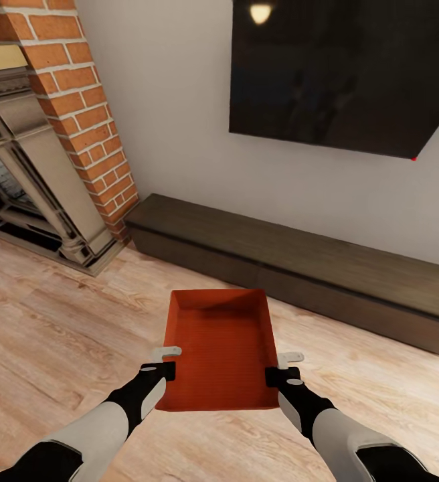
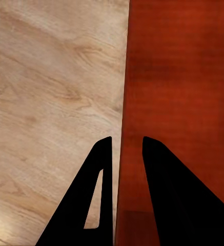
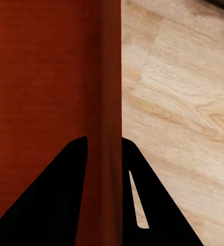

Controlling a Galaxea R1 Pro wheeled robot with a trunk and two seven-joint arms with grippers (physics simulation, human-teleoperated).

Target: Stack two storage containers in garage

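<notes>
Bin (image 1: 223, 348), orange-red, open-topped, one item: you hold it between both arms above the wood plank floor (image 1: 45, 335), in front of the long low cabinet (image 1: 300, 268). Its long axis runs away from you toward the cabinet; the far short end points at the cabinet's front, the near short end lies between your wrists. The open top faces up and the inside is bare.

Left gripper (image 1: 169, 361): clamped on the bin's left long wall near the near end. At the left wrist, one finger (image 2: 86, 205) sits outside the wall over the planks, the other inside against the red floor of the bin (image 2: 178, 77).

Right gripper (image 1: 283, 367): clamped likewise on the right long wall, opposite the left. At the right wrist, the wall (image 3: 110, 102) stands between the two dark fingers (image 3: 158, 205).

Brick fireplace (image 1: 79, 100): left of the cabinet's end.

Black TV (image 1: 340, 67): on the wall above the cabinet.
</notes>
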